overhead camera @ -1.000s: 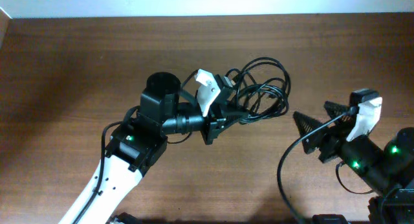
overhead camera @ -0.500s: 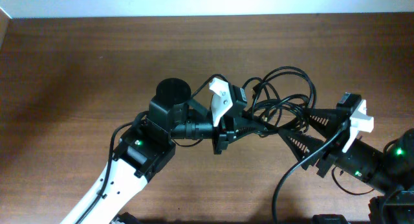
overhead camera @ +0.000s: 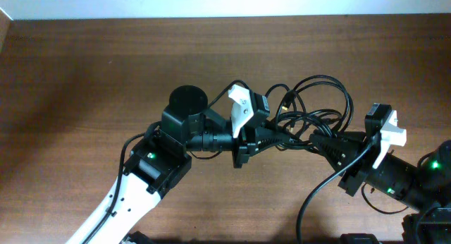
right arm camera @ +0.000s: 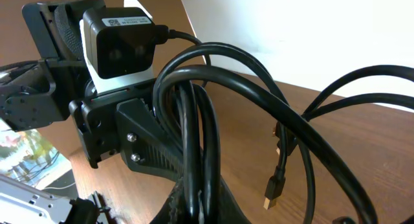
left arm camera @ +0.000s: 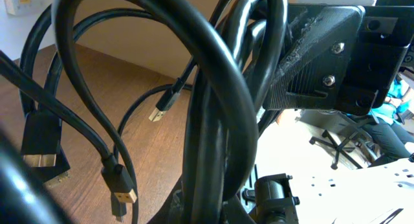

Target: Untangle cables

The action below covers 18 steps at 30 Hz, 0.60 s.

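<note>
The cables (overhead camera: pixel 313 106) are a tangle of black loops held above the brown table (overhead camera: pixel 84 75) right of centre. My left gripper (overhead camera: pixel 280 135) reaches in from the left and is shut on a bundle of strands. My right gripper (overhead camera: pixel 317 138) comes from the right and is shut on the same tangle, close to the left fingertips. In the left wrist view the cables (left arm camera: pixel 217 114) rise from my left gripper (left arm camera: pixel 213 208), with the right gripper's finger (left arm camera: pixel 323 52) beside them. The right wrist view has my right gripper (right arm camera: pixel 200 208) clamped on two strands (right arm camera: pixel 194 146); a gold-tipped plug (right arm camera: pixel 275 188) dangles.
Loose plug ends (left arm camera: pixel 123 195) hang from the loops well above the tabletop. The left arm's white camera mount (overhead camera: pixel 241 106) sits just left of the tangle, and the right arm's thicker black cable (overhead camera: pixel 317 194) curves over the table's front right. A pale wall (overhead camera: pixel 225 3) borders the far edge.
The left gripper carried the tangle to the right, then held still. The right gripper moved left into the tangle and went from wide open to shut on the cables.
</note>
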{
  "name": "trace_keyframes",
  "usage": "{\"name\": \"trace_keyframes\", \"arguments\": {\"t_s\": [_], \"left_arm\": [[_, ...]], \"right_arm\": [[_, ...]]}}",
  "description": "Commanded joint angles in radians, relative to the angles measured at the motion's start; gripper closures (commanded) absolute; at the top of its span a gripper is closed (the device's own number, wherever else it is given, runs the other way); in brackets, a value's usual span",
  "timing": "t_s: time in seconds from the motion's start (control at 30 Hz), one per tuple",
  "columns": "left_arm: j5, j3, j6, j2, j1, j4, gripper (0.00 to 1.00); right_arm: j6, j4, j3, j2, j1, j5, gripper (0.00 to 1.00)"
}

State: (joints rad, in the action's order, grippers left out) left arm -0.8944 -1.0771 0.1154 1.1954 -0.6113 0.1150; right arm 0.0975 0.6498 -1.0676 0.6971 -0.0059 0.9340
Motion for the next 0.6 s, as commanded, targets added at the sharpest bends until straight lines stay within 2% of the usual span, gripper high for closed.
{"name": "trace_keyframes", "arguments": {"t_s": [0.0,0.03,0.1,0.13,0.17,0.2,0.23,0.33,0.37,0.4,0.47,0.5,0.53,0.57], "left_arm": [[-0.008,-0.005,0.005,-0.004,-0.004,-0.021,1.00],[-0.008,-0.005,0.005,-0.004,-0.004,-0.021,1.00],[-0.008,-0.005,0.005,-0.004,-0.004,-0.020,0.82],[-0.008,-0.005,0.005,-0.005,-0.004,-0.008,0.78],[-0.008,-0.005,0.005,-0.005,-0.002,0.002,0.64],[-0.008,-0.005,0.004,-0.005,-0.001,0.015,0.58],[-0.008,-0.005,0.004,-0.005,-0.001,0.035,0.55],[-0.008,-0.005,0.004,-0.005,-0.001,0.058,0.52],[-0.008,-0.005,0.004,-0.005,-0.001,0.058,0.46],[-0.007,-0.005,0.004,-0.005,-0.001,0.058,0.39],[-0.009,-0.005,-0.010,-0.005,-0.001,0.076,0.14],[-0.009,-0.005,-0.079,-0.005,-0.001,0.108,0.07],[-0.008,-0.005,-0.206,-0.005,-0.002,0.173,0.00],[-0.008,-0.005,-0.300,-0.005,-0.002,0.222,0.01]], "right_arm": [[0.003,0.005,-0.013,-0.003,-0.001,0.042,0.96],[0.003,0.006,-0.013,-0.003,-0.001,0.015,0.96],[0.004,0.034,-0.013,-0.003,-0.001,-0.107,0.96],[0.009,0.059,-0.013,-0.003,-0.001,-0.193,0.96],[0.016,0.070,-0.013,-0.003,-0.001,-0.247,0.96],[0.039,0.077,-0.013,-0.004,-0.001,-0.317,0.96],[0.079,0.080,-0.013,-0.004,-0.001,-0.381,0.96],[0.080,0.076,-0.014,-0.004,-0.001,-0.397,0.96],[0.080,0.076,-0.013,-0.004,-0.001,-0.397,0.96],[0.080,0.076,-0.013,-0.004,-0.001,-0.397,0.96],[0.082,0.077,-0.013,-0.004,-0.001,-0.397,0.96],[0.099,0.077,-0.013,-0.004,-0.001,-0.397,0.96],[0.106,0.079,-0.014,-0.004,-0.001,-0.396,0.96],[0.114,0.085,-0.014,-0.004,-0.001,-0.396,0.96]]}}
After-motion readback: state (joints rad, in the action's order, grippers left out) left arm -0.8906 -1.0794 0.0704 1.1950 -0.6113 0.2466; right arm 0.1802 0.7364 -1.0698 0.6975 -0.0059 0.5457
